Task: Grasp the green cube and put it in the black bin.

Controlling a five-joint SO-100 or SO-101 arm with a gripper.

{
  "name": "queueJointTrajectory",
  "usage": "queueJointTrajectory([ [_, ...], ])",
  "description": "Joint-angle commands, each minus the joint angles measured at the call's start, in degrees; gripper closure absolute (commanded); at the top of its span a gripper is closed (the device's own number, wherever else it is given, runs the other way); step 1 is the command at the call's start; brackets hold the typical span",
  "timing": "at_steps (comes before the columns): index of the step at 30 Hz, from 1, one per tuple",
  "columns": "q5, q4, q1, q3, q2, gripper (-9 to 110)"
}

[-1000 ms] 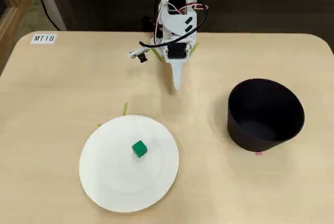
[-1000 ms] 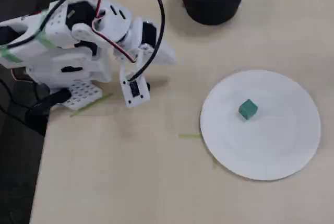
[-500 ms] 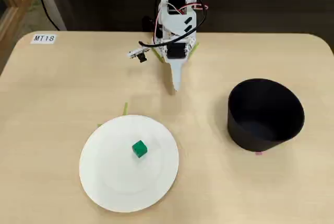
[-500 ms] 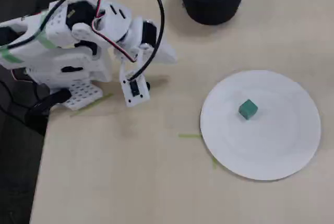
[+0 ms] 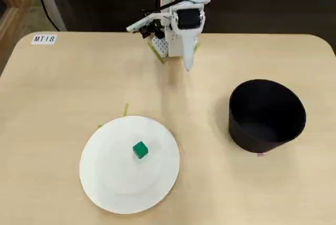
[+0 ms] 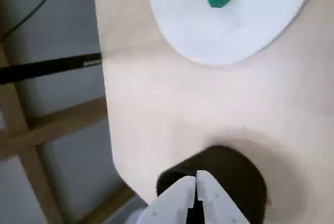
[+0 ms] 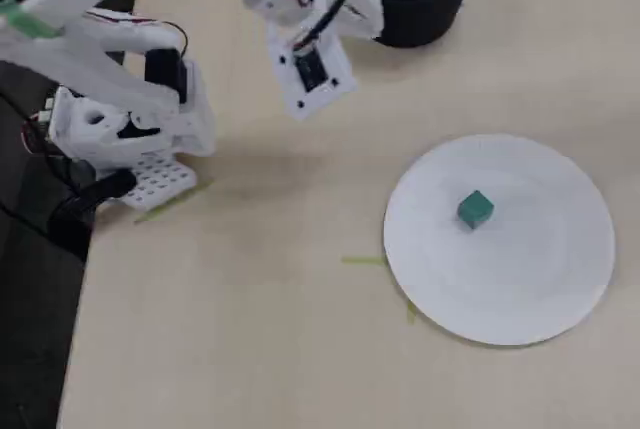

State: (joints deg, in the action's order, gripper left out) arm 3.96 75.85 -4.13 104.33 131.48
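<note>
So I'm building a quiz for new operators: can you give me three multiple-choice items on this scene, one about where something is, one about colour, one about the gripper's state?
1. Where is the green cube?
A. inside the black bin
B. on the white plate
C. between the gripper's fingers

2. What colour are the thin tape strips on the table beside the plate?
A. red
B. blue
C. green

3. How are the gripper's jaws?
A. closed and empty
B. wide open
C. closed on the cube

Answers:
1 B: the green cube sits near the middle of the white plate, apart from the black bin.
2 C: a green tape strip lies at the plate's edge.
3 A: the wrist view shows the gripper with fingers together and nothing between them.
</note>
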Motion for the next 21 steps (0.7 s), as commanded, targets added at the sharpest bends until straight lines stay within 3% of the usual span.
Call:
queueJointTrajectory([
  [1,-1.0,-0.9,2.2,-6.6,-6.2,102],
  [5,-6.1,-6.1,2.5,-8.5,-16.3,102],
  [13,-22.2,-1.9,4.7,-26.1,-38.0,102],
  [21,-32.1,10.6,10.7,-45.3,-56.2,102],
])
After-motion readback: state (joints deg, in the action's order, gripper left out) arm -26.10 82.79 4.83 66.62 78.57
